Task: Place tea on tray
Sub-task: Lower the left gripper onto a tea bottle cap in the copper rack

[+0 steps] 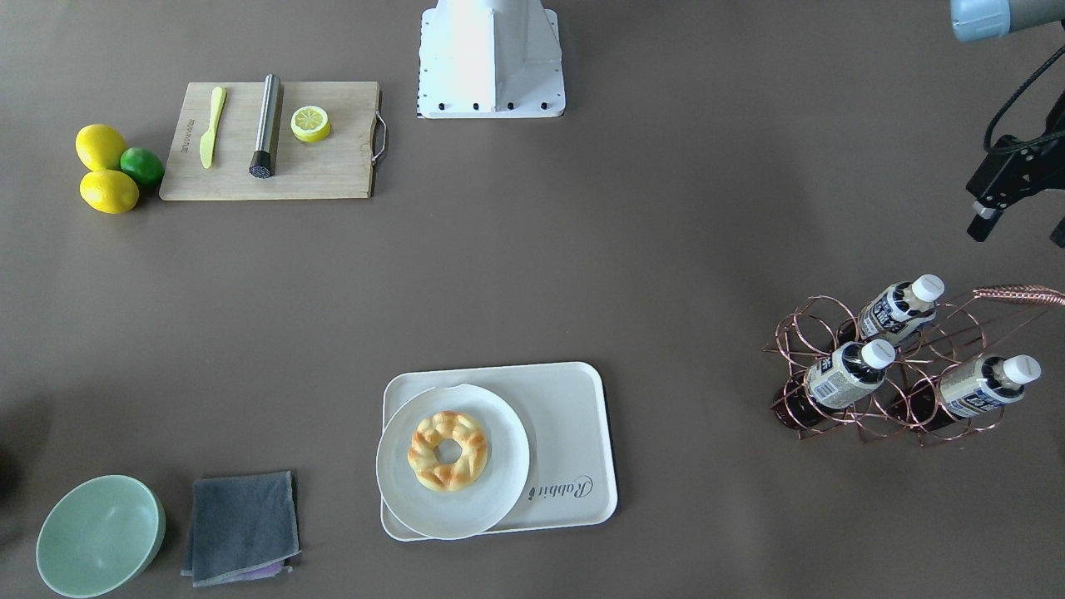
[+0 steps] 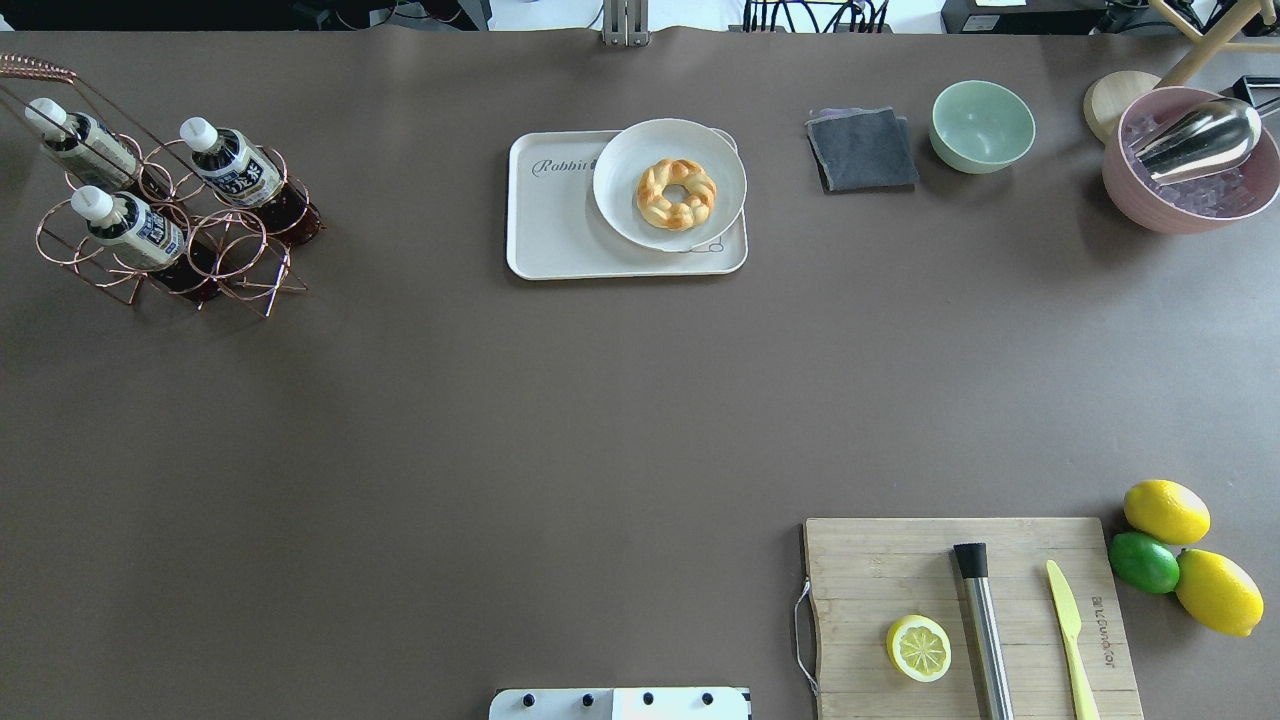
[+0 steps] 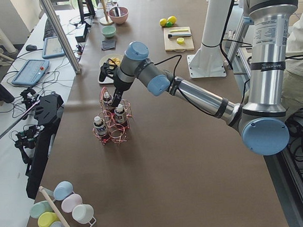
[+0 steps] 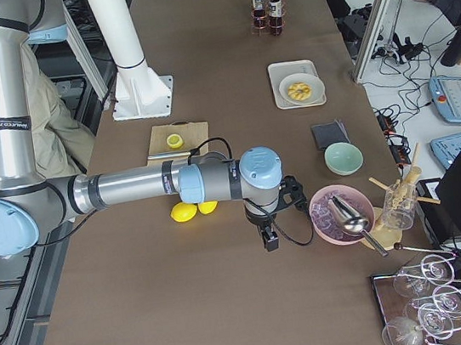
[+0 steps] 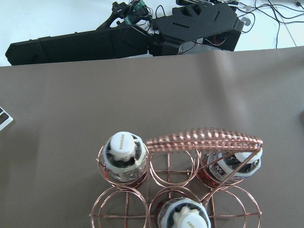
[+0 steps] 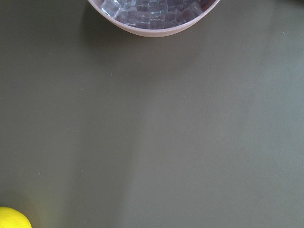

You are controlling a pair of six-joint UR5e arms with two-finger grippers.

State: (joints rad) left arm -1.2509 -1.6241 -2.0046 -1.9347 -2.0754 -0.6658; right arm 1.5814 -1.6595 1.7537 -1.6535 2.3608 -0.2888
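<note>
As three teas [image 1: 844,376] stand (racked), one tray [image 1: 574,416]

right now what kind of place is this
Probably a robotics lab staged as a cafe counter: a robot arm over the table, teach pendants alongside, bottled tea in a wire rack.

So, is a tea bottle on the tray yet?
No, the tray holds only the plate with the pastry; all three bottles sit in the rack.

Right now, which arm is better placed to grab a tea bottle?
Left. The left gripper hangs close to the copper rack holding the tea bottles; the right gripper sits at the table's other end, by the pink ice bowl.
</note>
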